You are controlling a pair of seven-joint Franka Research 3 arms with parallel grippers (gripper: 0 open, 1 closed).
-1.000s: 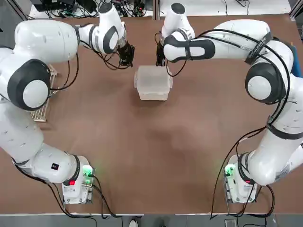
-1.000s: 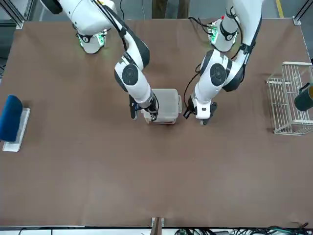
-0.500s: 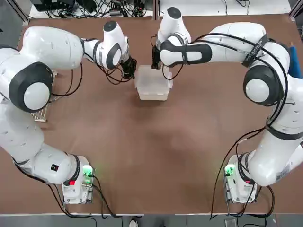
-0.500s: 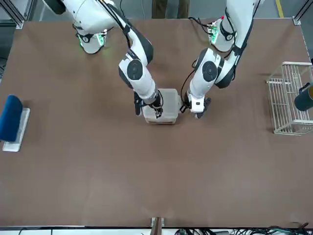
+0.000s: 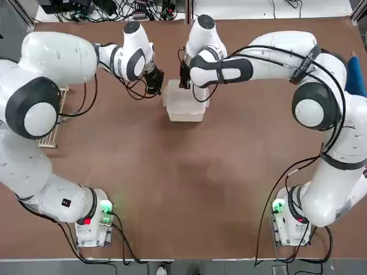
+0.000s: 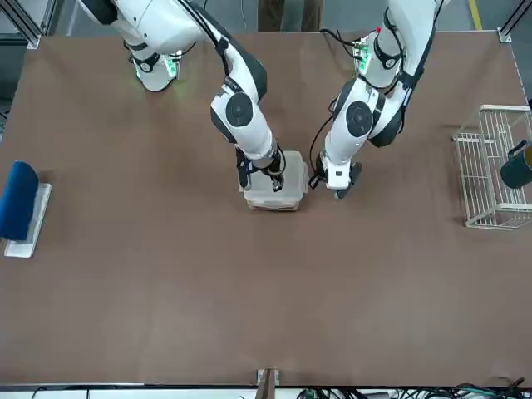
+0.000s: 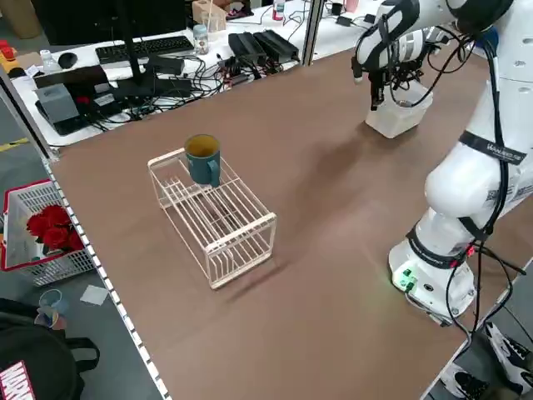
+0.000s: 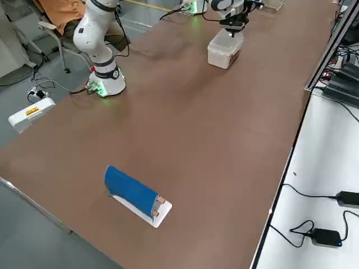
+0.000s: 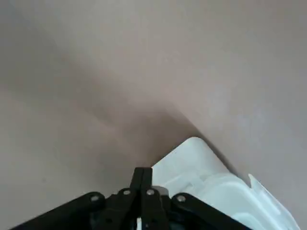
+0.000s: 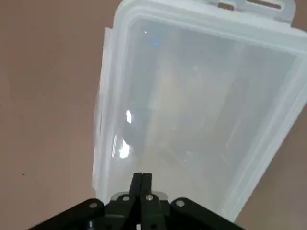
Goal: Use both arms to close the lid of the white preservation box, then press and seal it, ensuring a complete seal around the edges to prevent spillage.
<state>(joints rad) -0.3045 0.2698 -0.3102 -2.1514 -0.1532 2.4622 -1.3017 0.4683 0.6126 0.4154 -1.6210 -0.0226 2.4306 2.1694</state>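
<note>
The white preservation box (image 5: 184,106) stands at the far middle of the table with its lid (image 10: 201,105) lying flat on top. My right gripper (image 5: 184,82) is shut, and its tips rest at the lid's far edge (image 6: 276,179). In the right wrist view the shut fingers (image 10: 142,179) sit over the rim of the translucent lid. My left gripper (image 5: 152,86) is shut and hangs low just beside the box's left far corner (image 6: 337,187). In the left wrist view its fingers (image 9: 142,175) point at that corner; I cannot tell whether they touch it.
A white wire rack (image 7: 212,212) with a teal mug (image 7: 202,158) on it stands at the table's left edge. A blue roll on a white base (image 6: 21,208) lies at the right edge. Cables and devices crowd the bench beyond the far edge.
Both grippers came in toward the box. The right one slid from beside the box's far right corner onto the lid's far edge. The left one closed in on the left far corner.
</note>
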